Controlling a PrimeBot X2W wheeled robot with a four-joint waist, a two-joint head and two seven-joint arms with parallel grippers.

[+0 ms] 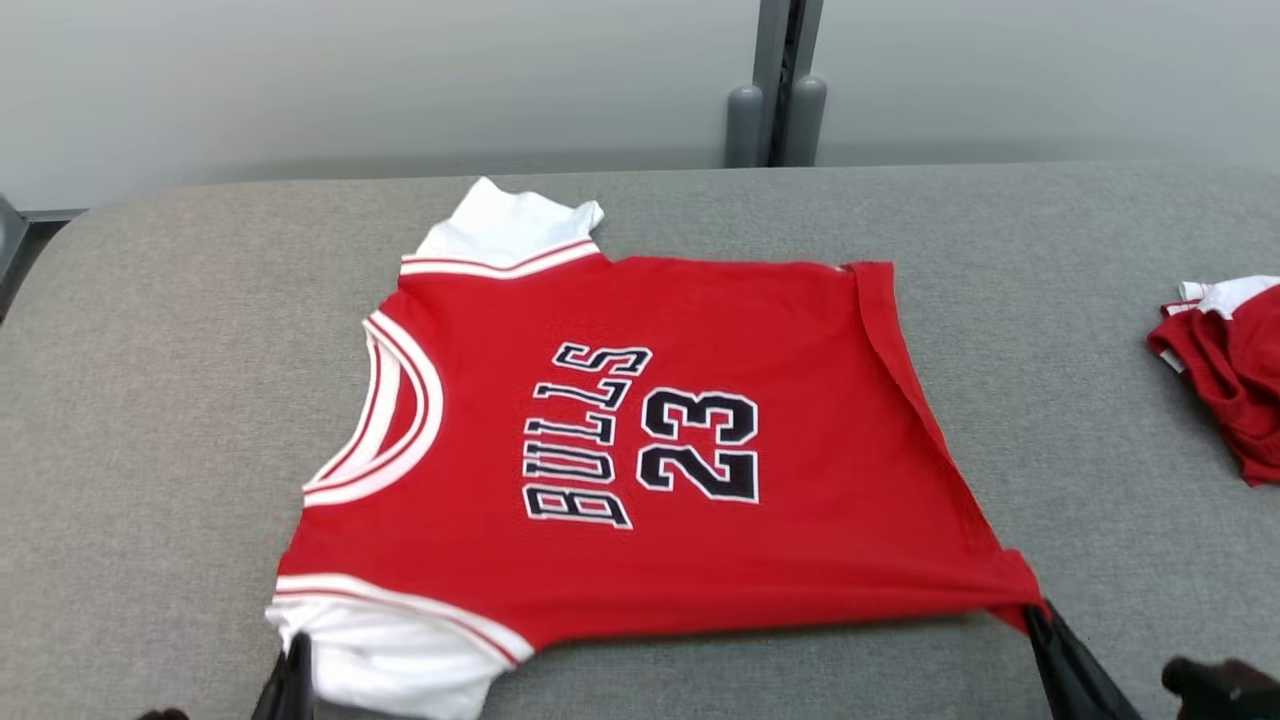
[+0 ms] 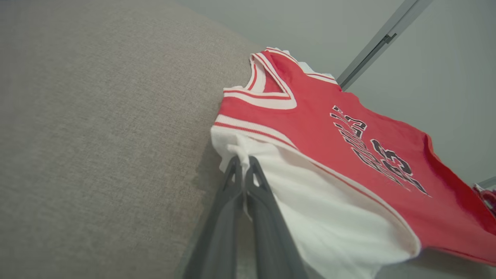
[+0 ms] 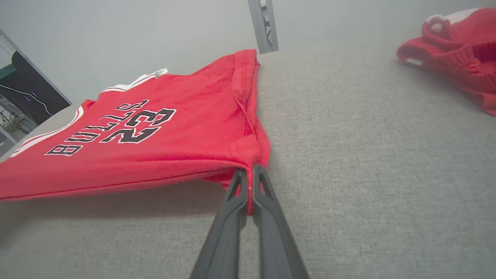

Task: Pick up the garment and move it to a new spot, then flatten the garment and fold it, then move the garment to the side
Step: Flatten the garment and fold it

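Red jersey [image 1: 640, 450] with white sleeves and black "BULLS 23" lettering lies spread mid-table on the grey fabric-covered table [image 1: 150, 400], near edge raised slightly. Its near white sleeve is clamped in the dark-fingered left tool [image 2: 243, 162], its near hem corner in the right tool [image 3: 250, 172]; a crumpled red-and-white garment [image 1: 1230, 370] lies far right

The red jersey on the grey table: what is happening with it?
The robot holds the red jersey with both grippers. The left gripper is shut on the near white sleeve, the right gripper on the near hem corner. The jersey lies spread, print up, on the grey table, its near edge raised a little. Another red garment lies crumpled to the right.
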